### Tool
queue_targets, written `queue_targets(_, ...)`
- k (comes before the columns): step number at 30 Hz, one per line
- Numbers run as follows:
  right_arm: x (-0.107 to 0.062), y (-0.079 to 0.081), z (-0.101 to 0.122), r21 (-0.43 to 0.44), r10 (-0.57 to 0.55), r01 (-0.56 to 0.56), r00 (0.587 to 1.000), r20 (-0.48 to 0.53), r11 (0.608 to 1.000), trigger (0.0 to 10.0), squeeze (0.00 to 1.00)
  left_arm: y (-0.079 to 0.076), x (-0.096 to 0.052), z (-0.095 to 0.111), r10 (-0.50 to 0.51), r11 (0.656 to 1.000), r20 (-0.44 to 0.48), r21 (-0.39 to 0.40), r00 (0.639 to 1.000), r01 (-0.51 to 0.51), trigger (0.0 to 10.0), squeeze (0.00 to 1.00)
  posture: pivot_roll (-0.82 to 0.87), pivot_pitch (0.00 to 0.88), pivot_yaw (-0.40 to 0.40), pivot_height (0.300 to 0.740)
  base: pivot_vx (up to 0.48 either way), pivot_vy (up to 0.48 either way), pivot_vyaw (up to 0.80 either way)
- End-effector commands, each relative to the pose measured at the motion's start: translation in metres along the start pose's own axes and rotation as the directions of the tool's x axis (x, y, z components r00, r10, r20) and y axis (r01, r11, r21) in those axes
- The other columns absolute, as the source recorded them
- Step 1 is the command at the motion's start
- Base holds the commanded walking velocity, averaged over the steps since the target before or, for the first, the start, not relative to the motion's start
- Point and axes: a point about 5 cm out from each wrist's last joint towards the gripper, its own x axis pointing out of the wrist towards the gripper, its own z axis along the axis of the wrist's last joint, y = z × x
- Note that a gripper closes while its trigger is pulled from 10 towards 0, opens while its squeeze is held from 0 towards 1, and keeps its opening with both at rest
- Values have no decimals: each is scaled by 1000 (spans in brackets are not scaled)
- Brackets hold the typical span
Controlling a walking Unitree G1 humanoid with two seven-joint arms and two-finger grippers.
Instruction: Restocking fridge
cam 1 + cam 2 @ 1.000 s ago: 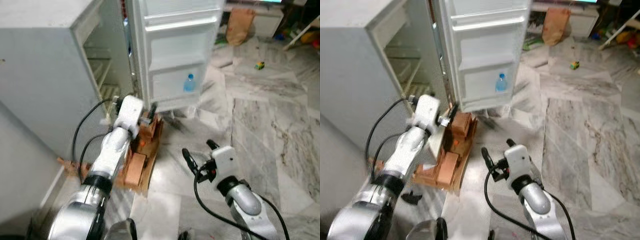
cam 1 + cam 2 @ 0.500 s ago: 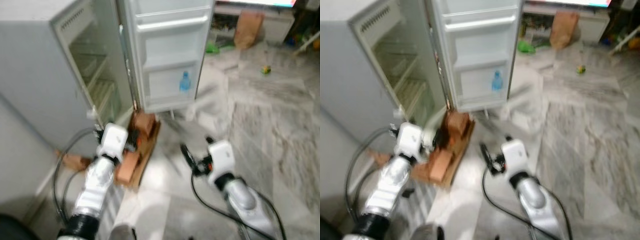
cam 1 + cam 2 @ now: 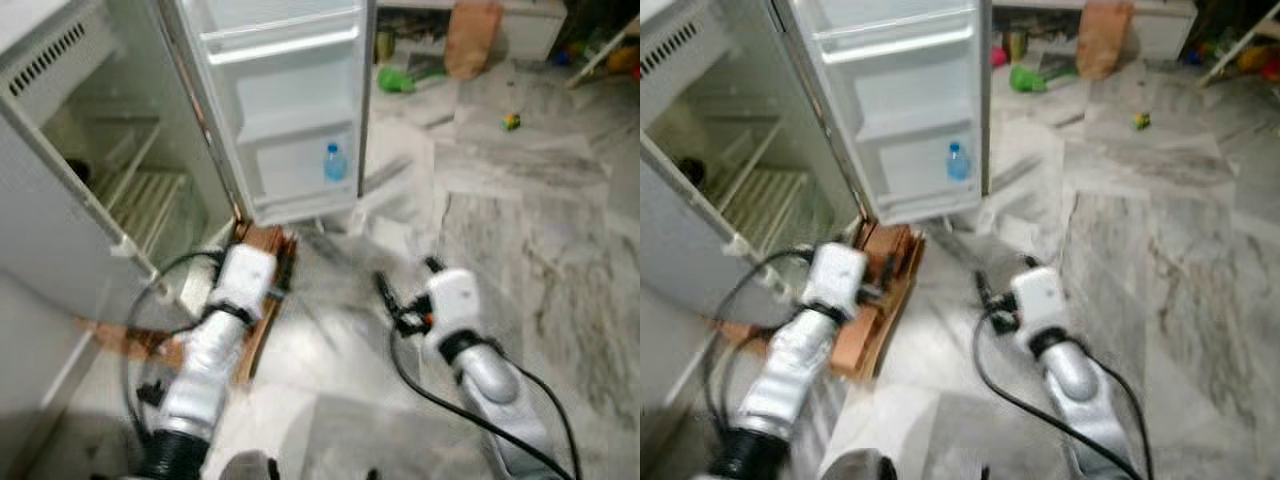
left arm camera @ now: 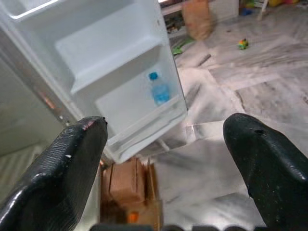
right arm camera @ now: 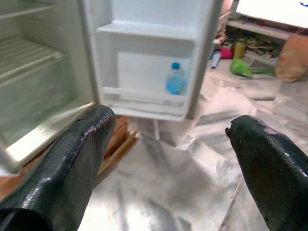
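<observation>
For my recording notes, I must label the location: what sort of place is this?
Probably a lived-in home: an open white fridge holding a blue-capped plastic water bottle in its door, grey marble floor tiles, and a small toy left on them.

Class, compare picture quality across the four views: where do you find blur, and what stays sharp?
Left eye view: floor streaked with motion blur around the right gripper; water bottle soft. Right eye view: similar smear, left gripper hazy over the cardboard box. Left wrist view: evenly lit, fingers close and soft-edged. Right wrist view: fridge door fairly crisp, floor smeared.
</observation>
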Motion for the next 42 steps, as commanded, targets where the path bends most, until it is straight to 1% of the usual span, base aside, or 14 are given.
queue_targets(1, 5, 13, 6, 12, 31, -31, 999, 28, 999, 10000, 0, 15, -8, -8, 35, 999, -41, 14, 999, -34, 10000, 0, 43, 122, 31, 740, 465, 0, 0)
queue_targets(3, 6, 12, 5, 15, 27, -28, 999, 27, 1000, 10000, 0, 14, -10, -11, 34, 999, -50, 15, 998, -33, 10000, 0, 47, 117, 27, 740, 461, 0, 0)
queue_targets(6, 7, 12, 2, 24, 35, -35, 999, 20, 999, 10000, 0, 11, -12, -21, 31, 999, -81, 18, 996, -30, 10000, 0, 61, 102, 16, 740, 458, 0, 0)
queue_targets(9, 9, 10, 1, 27, 41, -42, 999, 17, 999, 10000, 0, 12, -15, -29, 52, 999, -114, 5, 992, -52, 10000, 0, 48, 91, 16, 740, 458, 0, 0)
queue_targets(14, 12, 6, 4, 21, 24, -25, 999, 28, 999, 10000, 0, 14, -18, -31, 68, 998, -122, 1, 990, -68, 10000, 0, 43, 75, 12, 740, 433, -102, 0)
queue_targets(22, 16, 7, 3, 21, 22, -23, 999, 34, 1000, 10000, 0, 17, -24, -34, 88, 996, -139, -1, 986, -89, 10000, 0, 41, 60, 22, 740, 369, -301, 0)
queue_targets(28, 19, 7, 3, 35, 21, -23, 999, 41, 999, 10000, 0, 30, -32, -36, 135, 991, -157, 10, 978, -135, 10000, 0, 54, 53, 14, 740, 356, -318, 0)
queue_targets(29, 19, 7, 4, 32, 24, -26, 999, 44, 999, 10000, 0, 34, -35, -36, 156, 988, -160, 6, 975, -157, 10000, 0, 54, 53, 14, 740, 281, -386, 0)
queue_targets(31, 19, 7, 4, 32, 24, -26, 999, 45, 999, 10000, 0, 36, -36, -36, 162, 987, -162, 4, 973, -163, 10000, 0, 59, 52, 13, 740, 281, -386, 0)
queue_targets(34, 23, 5, 5, 26, 24, -25, 999, 49, 999, 10000, 0, 36, -41, -37, 163, 986, -169, -11, 972, -168, 10000, 0, 66, 49, 13, 740, 0, -434, 0)
queue_targets(36, 24, 5, 6, 23, 24, -25, 998, 53, 999, 10000, 0, 36, -44, -38, 170, 983, -180, -39, 969, -180, 10000, 0, 68, 48, 12, 740, 120, -157, 0)
queue_targets(38, 25, 4, 6, 21, 23, -24, 998, 55, 999, 10000, 0, 37, -47, -35, 201, 978, -160, -26, 966, -207, 10000, 0, 72, 47, 8, 740, 0, 0, 0)
queue_targets(40, 25, 4, 6, 17, 24, -25, 998, 56, 1000, 10000, 0, 39, -50, -36, 213, 974, -174, -45, 961, -223, 10000, 0, 74, 46, 9, 740, 0, 0, 0)
queue_targets(42, 25, 4, 5, 11, 26, -27, 998, 52, 1000, 10000, 0, 39, -52, -38, 213, 973, -177, -44, 961, -224, 10000, 0, 74, 44, 9, 740, 0, 0, 0)
